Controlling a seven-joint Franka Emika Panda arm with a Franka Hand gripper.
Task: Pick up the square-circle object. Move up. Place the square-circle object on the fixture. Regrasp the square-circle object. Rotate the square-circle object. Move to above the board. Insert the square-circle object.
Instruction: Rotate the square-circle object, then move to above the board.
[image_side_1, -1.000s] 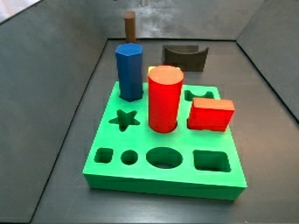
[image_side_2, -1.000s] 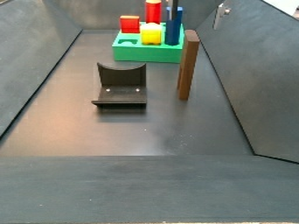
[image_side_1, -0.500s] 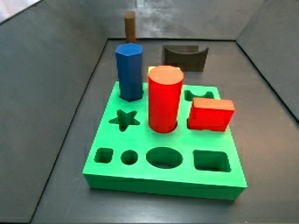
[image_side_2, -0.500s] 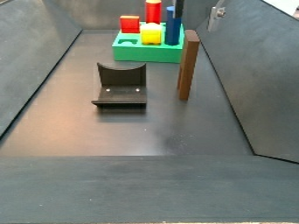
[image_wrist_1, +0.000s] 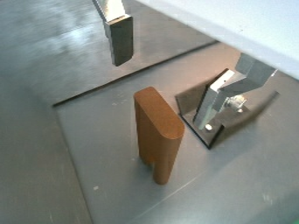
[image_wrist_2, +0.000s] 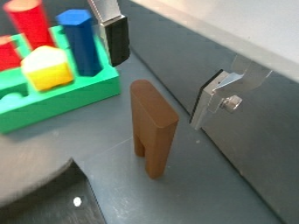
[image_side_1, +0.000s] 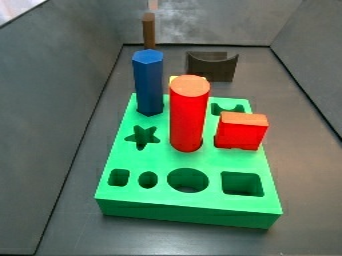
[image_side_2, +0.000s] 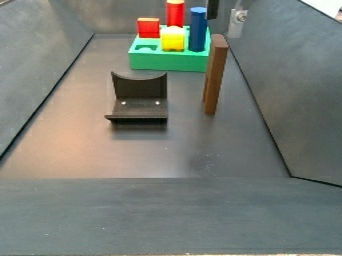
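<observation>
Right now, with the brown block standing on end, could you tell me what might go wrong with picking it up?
1. The brown block stands tall on two narrow legs, so a finger clipping it could tip it over.
2. The open gripper has one of its fingers near the side wall, so it may scrape.
3. The green board sits close beside the block.

Between the earlier pictures and now, the gripper (image_side_2: 238, 16) has been turned on the spot, and is still seen in a side view by the right wall. In a wrist view its fingers (image_wrist_1: 119, 39) are spread wide on either side of the square-circle object (image_wrist_1: 158, 133), without touching it.
</observation>
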